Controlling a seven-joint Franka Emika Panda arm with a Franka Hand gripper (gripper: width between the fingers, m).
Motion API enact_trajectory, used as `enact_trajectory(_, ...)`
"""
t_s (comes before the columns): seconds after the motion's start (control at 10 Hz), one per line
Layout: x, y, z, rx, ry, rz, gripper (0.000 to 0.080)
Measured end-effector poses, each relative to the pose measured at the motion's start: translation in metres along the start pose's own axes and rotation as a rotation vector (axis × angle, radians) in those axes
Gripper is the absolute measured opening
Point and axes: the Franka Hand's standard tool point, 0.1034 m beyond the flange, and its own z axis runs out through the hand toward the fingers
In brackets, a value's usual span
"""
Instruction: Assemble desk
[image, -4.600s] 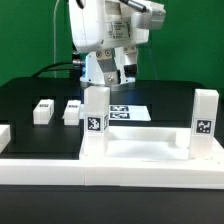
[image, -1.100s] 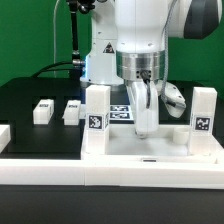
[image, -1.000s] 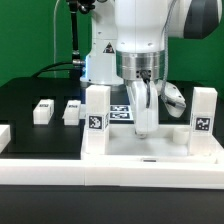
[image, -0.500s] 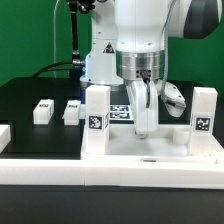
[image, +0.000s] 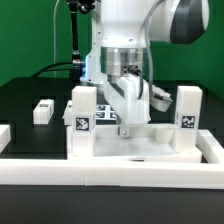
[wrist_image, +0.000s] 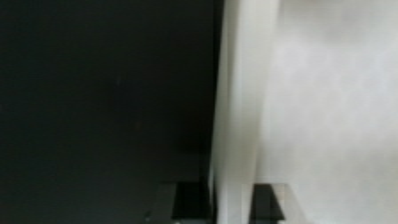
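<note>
The jaws (image: 130, 120) come down from the arm onto the far rim of the desk top (image: 150, 147), a little towards 5 o'clock from the centre of the exterior view. In the wrist view the jaws (wrist_image: 228, 200) are pinching that rim. A thin white wall runs straight between the two dark fingertips (wrist_image: 187, 200), with no gap showing on either side of it. One side of the wall is the black worktop, and the other side is the pale recessed face of the desk top.

The desk top lies broadside to the exterior camera, and its shallow tray face is open upward. Two square posts stand upright at its near corners. The leg at 9 o'clock (image: 82, 122) from the jaws carries a black-and-white tag on its front, and so does the leg at 3 o'clock (image: 187, 118). The jaws grip the rim between these two posts and behind them, nearer the 9 o'clock one.

From this low angle I cannot tell whether the desk top rests flat on the worktop (image: 30, 95) or is raised slightly off it.

A loose leg (image: 42, 110) lies on the black surface, well out at 9 o'clock and apart from the desk top. A slice of the marker board (image: 106, 116) shows between the 9 o'clock post and the jaws. A long white border bar (image: 110, 185) runs across the front at 6 o'clock.
</note>
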Motion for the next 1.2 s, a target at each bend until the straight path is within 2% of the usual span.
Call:
enact_trajectory(0.1,-0.002,0.000,0.000,-0.003,0.003,-0.053,0.0070)
enact_trajectory(0.2,-0.007,0.002,0.000,-0.021,-0.015,-0.060,0.0070)
enact_trajectory(0.5,0.000,0.007,0.000,-0.025,-0.016,-0.192,0.0072)
enact_trajectory(0.6,0.012,0.015,-0.001,-0.034,-0.039,-0.316,0.0072)
enact_trajectory(0.8,0.033,0.026,0.000,-0.032,-0.049,-0.566,0.0075)
enact_trajectory(0.9,0.039,0.025,0.000,-0.021,-0.035,-0.611,0.0071)
enact_trajectory(1.2,0.041,0.024,0.000,-0.024,-0.033,-0.812,0.0063)
